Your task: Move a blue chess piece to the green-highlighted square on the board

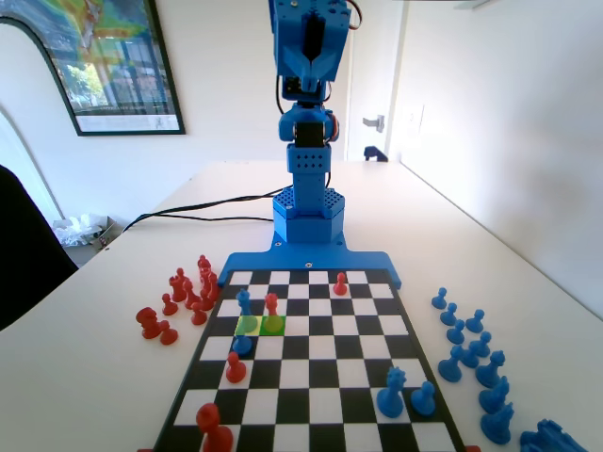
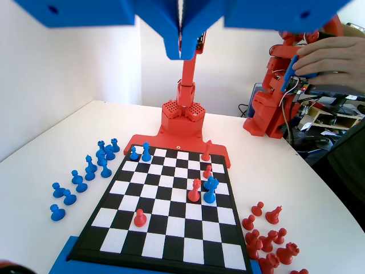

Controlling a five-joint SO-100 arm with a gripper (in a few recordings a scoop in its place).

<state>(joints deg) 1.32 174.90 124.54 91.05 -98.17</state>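
Nearest the fixed camera, a red piece [image 1: 215, 428] is standing at the board's [image 1: 311, 428] bottom left corner, with two larger blue pieces [image 1: 405, 394] sitting toward the bottom right. Moving up the board, a red pawn [image 1: 235, 368] is standing just ahead of a squat blue pawn [image 1: 242, 345]. Beyond that, the blue chess piece [image 1: 245, 303] is standing just past the paler yellow-green square [image 1: 248, 326], and right beside it a red piece [image 1: 271, 314] is occupying the green-highlighted square [image 1: 273, 325], blocking the target. Another red pawn [image 1: 340, 283] is waiting near the far rank. Captured red pieces [image 1: 184, 297] are crowding the tabletop [image 1: 104, 377] on the left, captured blue pieces [image 1: 471, 363] are lining the right. At the far end the blue arm [image 1: 306, 113] is rearing upright, its gripper [image 1: 312, 47] hanging high above the board; from here I cannot tell how the fingers are set.

Switching to the wrist view, the gripper [image 2: 181, 34] is hanging from the top edge, fingers pressed together with nothing between them, well above the board [image 2: 165, 228]. Below, a red piece [image 2: 195, 190] is standing right beside a tight pair of blue pieces [image 2: 210, 189]; which is the slim one I cannot tell. A lone red pawn [image 2: 139, 217] is sitting nearer. Blue captures [image 2: 85, 174] are lying left, red captures [image 2: 268, 240] right.
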